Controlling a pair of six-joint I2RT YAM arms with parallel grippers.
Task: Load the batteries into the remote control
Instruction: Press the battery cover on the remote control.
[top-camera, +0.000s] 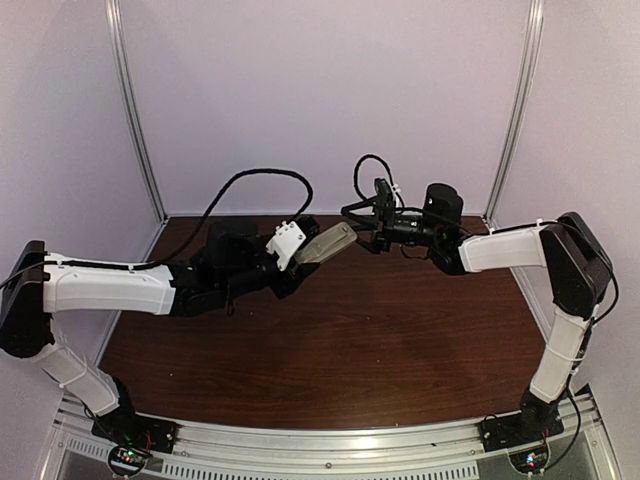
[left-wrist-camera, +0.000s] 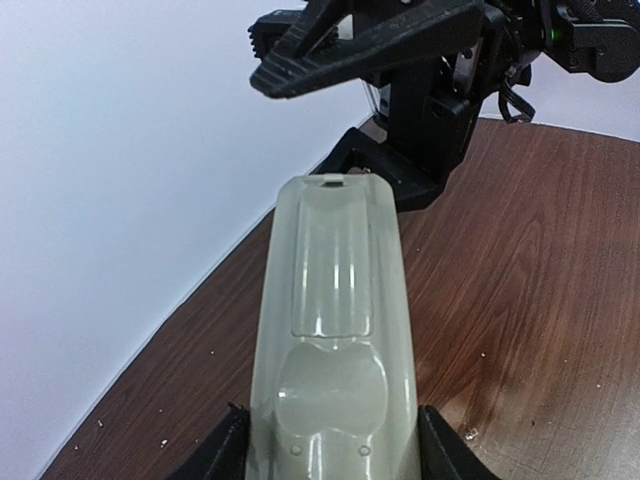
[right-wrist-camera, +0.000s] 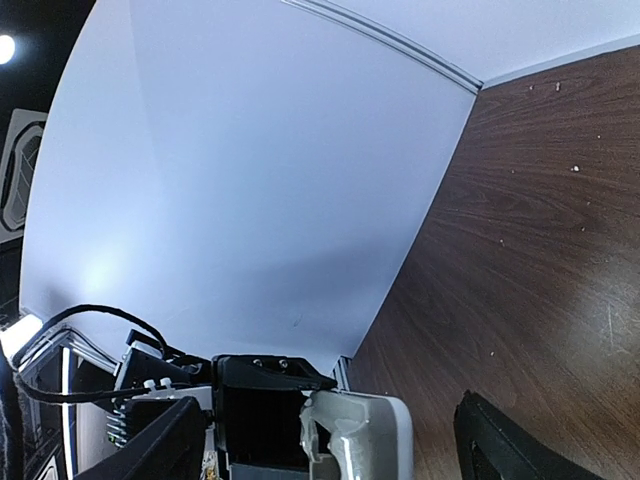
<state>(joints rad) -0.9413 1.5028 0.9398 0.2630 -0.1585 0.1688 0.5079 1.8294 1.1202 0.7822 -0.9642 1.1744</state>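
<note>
— Where's the remote control (left-wrist-camera: 335, 330)?
— Clamped by its near end in the left claw (top-camera: 292, 252), back side up, poking out ahead of the fingers and clear of the table (top-camera: 400, 340).
— How will it handle?
— I'd judge it light, stiff, glossy plastic, likely slippery; grip across the narrow sides.
— The right claw (top-camera: 362, 228)?
— Jaws apart, empty, just beyond the remote's far tip.
— Counts?
— One remote, two claws, no batteries in view.

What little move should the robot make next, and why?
Probably ease the open right end effector onto the cover to slide it off: the left end effector grips the remote back-up, cover seemingly on.
</note>
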